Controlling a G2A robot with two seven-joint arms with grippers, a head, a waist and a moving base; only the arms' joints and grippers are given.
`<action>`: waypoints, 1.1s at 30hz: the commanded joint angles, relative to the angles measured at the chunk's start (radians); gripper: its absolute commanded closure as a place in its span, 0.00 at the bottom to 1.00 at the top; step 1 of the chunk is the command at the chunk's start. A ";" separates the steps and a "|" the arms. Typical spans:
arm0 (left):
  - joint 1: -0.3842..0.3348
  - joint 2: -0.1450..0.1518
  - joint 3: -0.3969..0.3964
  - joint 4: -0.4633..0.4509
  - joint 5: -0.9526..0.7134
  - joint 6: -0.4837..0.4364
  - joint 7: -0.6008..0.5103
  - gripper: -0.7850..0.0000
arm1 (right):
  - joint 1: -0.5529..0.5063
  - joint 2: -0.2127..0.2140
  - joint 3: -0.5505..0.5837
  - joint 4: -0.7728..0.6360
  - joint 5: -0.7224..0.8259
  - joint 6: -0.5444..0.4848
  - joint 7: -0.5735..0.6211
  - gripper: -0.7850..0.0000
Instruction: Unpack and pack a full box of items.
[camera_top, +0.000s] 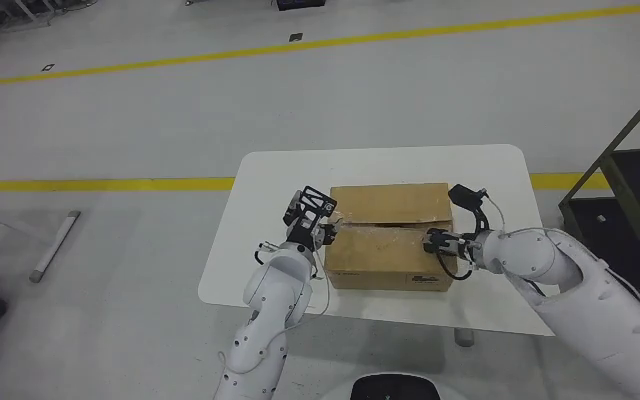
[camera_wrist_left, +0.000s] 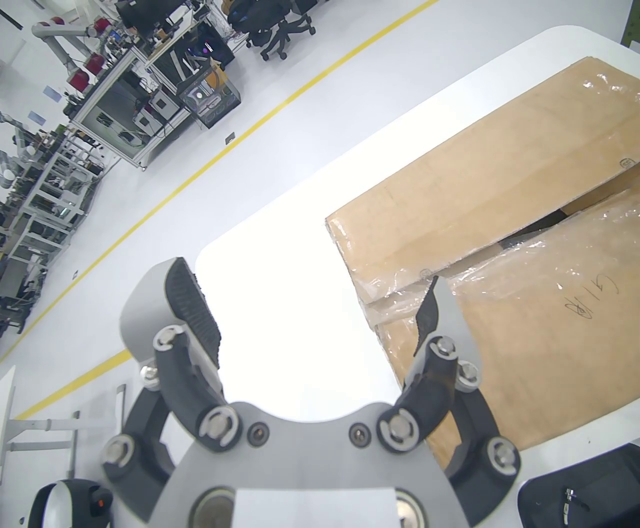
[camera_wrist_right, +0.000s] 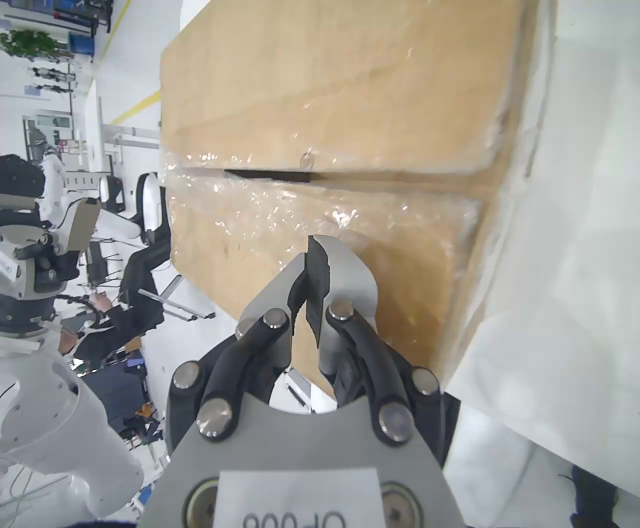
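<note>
Closed brown cardboard box (camera_top: 390, 205) rests on a white rounded tabletop (camera_top: 270, 190), its centre seam parted and edged with crinkled clear tape (camera_wrist_right: 240, 200). The box lies between the two grippers. The left gripper (camera_wrist_left: 307, 280) is spread wide, one fingertip (camera_wrist_left: 435, 300) at the seam's end. The right gripper (camera_wrist_right: 311, 270), fingers pressed together, is at the top's opposite end; contact cannot be told.

Glossy white, rounded shells along the left arm (camera_top: 268, 300) and right arm (camera_top: 545, 262), thin cables (camera_top: 487, 212) looping at black wrists. Grey metal plates on the left gripper (camera_wrist_left: 310, 295) and right gripper (camera_wrist_right: 312, 270), black linkages pinned with round silver screws (camera_wrist_left: 217, 425), ribbed black pads (camera_wrist_left: 192, 305), a white label (camera_wrist_left: 312, 507) on each.
</note>
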 joint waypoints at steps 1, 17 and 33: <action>0.000 0.000 0.001 0.000 0.000 0.001 0.000 0.00 | 0.012 -0.001 0.003 0.004 -0.012 0.005 -0.002 1.00; 0.007 0.002 0.003 -0.002 0.004 -0.001 0.000 0.00 | -0.016 0.008 0.136 -0.014 0.020 0.006 -0.040 1.00; 0.001 0.002 0.009 0.005 -0.005 -0.010 0.002 0.00 | -0.095 0.036 0.314 0.004 0.261 0.024 0.197 0.37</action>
